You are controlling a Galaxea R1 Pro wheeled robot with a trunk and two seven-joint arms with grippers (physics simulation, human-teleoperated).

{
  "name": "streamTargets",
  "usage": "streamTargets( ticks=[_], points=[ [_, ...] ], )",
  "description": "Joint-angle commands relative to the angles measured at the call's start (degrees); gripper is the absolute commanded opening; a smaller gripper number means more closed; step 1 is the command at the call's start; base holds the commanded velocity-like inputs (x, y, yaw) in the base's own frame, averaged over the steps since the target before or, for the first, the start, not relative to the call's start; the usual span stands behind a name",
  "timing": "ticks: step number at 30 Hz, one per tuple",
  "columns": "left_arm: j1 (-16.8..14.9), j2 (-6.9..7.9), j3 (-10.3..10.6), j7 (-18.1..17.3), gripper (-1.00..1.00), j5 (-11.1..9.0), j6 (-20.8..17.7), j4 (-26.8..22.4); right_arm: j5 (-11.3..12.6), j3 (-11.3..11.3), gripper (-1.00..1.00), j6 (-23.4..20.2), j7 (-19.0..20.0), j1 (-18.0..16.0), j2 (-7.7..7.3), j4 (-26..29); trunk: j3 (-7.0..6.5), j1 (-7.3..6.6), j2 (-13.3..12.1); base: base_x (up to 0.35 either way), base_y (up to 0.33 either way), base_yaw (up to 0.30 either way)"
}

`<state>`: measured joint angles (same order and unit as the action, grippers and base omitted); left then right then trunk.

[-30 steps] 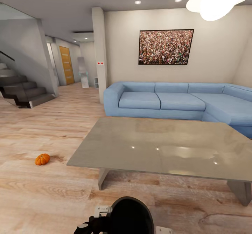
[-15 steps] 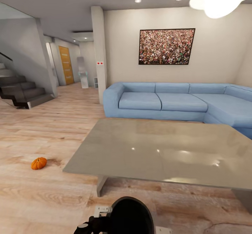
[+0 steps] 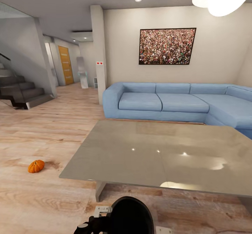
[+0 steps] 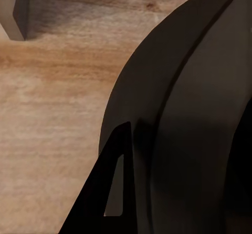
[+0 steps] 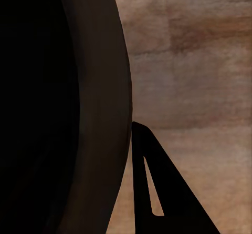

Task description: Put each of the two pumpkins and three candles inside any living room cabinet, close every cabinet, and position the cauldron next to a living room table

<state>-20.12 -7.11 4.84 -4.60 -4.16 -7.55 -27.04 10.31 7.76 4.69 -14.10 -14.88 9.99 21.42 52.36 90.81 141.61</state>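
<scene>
Pumpkin on floor L, table R, black pot low centre.
Pumpkin (image 3: 36,166) lies on wood floor (image 3: 52,129), well apart L of table (image 3: 164,153). Cauldron (image 3: 131,215) sits betw both arms; L gripper (image 4: 113,192) nearer pumpkin, R gripper (image 5: 152,192) other side. Jaw opening, hold: can't tell either side.

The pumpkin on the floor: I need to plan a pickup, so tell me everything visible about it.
The pumpkin is small, round and bright orange with ribbed segments. It sits alone on the light wood floor, casting a soft shadow, off the near left corner of the grey table and apart from it. Nothing touches it but the floor. Its stem is too small to make out.
</scene>
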Motion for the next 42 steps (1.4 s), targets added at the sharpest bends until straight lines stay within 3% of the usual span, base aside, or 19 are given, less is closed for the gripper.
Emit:
streamTargets(
  ticks=[1, 11, 15, 36, 42],
  points=[
    [-0.01, 0.43, -0.44, -0.06, -1.0, -0.06, -0.36, -0.12, -0.03, 0.15, -1.0, 0.32, 0.16, -0.07, -0.05, 0.99, 0.05, -0.02, 0.03, 0.002, 0.0, 0.0],
    [-0.01, 0.43, -0.44, -0.06, -1.0, -0.06, -0.36, -0.12, -0.02, 0.15, -1.0, 0.32, 0.21, -0.07, -0.05, 0.99, 0.05, -0.02, 0.03, 0.0, 0.0, -0.063],
    [-0.01, 0.43, -0.45, -0.06, -1.0, -0.06, -0.36, -0.12, -0.02, 0.15, -1.0, 0.32, 0.21, -0.07, -0.05, 0.99, 0.77, 0.86, 1.63, 0.0, 0.0, -0.213],
    [-0.01, 0.43, -0.45, -0.06, -1.0, -0.06, -0.36, -0.12, -0.03, 0.15, -1.0, 0.32, 0.21, -0.07, -0.05, 0.99, 5.42, 1.4, 1.91, 0.0, 0.0, -0.014],
    [-0.01, 0.43, -0.45, -0.06, -1.0, -0.06, -0.36, -0.12, -0.03, 0.15, -1.0, 0.32, 0.19, -0.07, -0.05, 0.99, 5.42, 1.4, 1.91, 0.0, 0.0, 0.0]
  ],
)
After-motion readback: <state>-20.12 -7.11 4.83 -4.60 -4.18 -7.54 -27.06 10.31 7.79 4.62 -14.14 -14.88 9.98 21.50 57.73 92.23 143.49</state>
